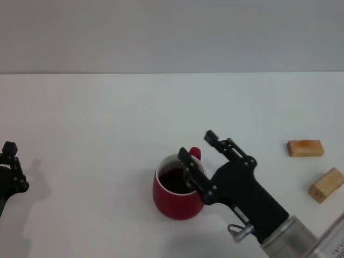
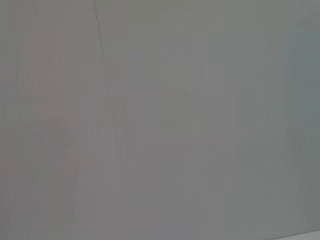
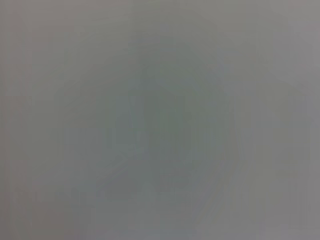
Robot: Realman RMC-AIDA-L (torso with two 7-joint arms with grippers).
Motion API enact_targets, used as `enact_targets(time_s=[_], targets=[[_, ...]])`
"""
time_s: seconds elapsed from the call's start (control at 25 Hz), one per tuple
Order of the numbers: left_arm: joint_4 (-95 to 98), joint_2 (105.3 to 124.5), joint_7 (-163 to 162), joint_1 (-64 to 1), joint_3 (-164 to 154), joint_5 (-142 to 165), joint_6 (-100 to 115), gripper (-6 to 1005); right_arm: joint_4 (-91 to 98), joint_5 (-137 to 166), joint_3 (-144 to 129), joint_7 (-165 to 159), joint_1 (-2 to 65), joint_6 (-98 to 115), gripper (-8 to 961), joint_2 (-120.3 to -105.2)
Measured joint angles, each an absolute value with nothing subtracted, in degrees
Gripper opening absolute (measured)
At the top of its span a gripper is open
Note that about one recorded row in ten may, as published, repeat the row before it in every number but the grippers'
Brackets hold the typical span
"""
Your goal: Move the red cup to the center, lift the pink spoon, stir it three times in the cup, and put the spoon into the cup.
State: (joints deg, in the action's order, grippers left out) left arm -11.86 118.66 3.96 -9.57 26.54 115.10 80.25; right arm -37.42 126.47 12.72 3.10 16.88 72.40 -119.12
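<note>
The red cup (image 1: 172,201) stands upright on the white table near the middle of the head view, with dark liquid inside. Its handle (image 1: 194,153) points away from me, toward the back right. My right gripper (image 1: 195,144) reaches in from the lower right and is open. One finger (image 1: 189,167) lies over the cup's rim, the other finger (image 1: 223,145) stands beyond the handle, so the handle sits between them. The pink spoon is out of view. My left gripper (image 1: 9,161) rests at the far left edge. Both wrist views show only plain grey.
Two small tan wooden blocks lie on the right side of the table, one (image 1: 305,148) farther back and one (image 1: 325,184) nearer the edge. The white table (image 1: 107,118) ends at a grey wall behind.
</note>
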Motion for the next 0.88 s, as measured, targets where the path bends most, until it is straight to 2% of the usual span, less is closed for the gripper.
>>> enact_targets(time_s=[0.16, 0.88], targets=[[-11.86, 118.66, 3.95, -9.61, 26.54, 115.11, 80.25, -2, -37.24, 126.40, 12.75, 3.11, 15.60, 74.94, 527, -119.02], [-12.57, 118.56, 3.95, -9.69, 26.63, 115.40, 80.79, -2, -34.14, 116.79, 15.80, 4.04, 4.84, 88.53, 561, -119.14]])
